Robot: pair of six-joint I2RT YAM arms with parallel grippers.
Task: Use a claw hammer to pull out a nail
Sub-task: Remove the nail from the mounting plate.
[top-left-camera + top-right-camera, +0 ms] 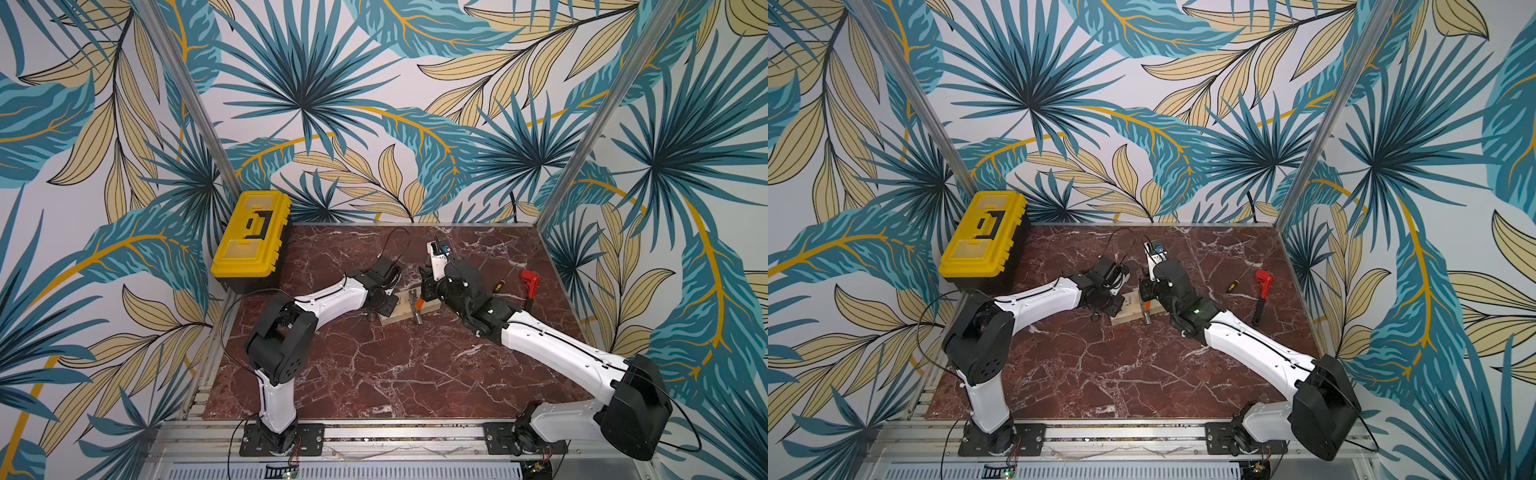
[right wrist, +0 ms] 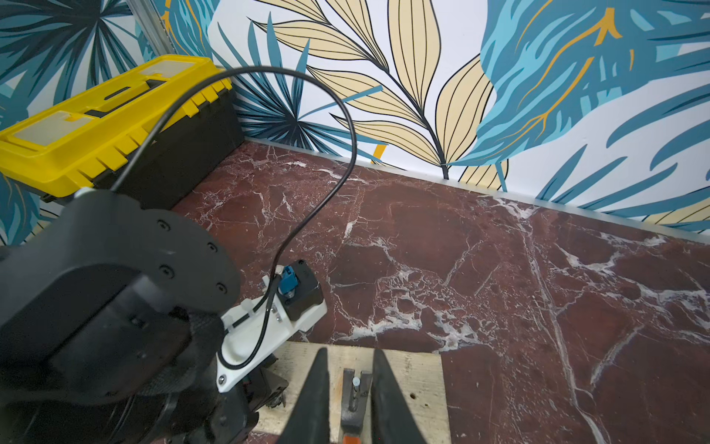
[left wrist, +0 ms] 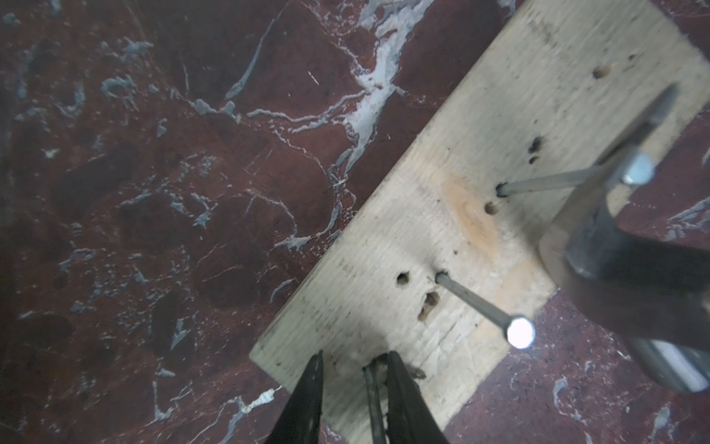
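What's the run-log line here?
right gripper: shut on orange-shafted steel claw hammer | claw around steel nail | left gripper: open, tips at pale wooden board

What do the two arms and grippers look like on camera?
Both arms match: the left arm and right arm have white shell links between bulky black joint housings, on black bolted base plates. Thin black cables loop along them. The left gripper and right gripper have slim black tapered fingers; the right wrist carries a white camera bracket with a blue connector.
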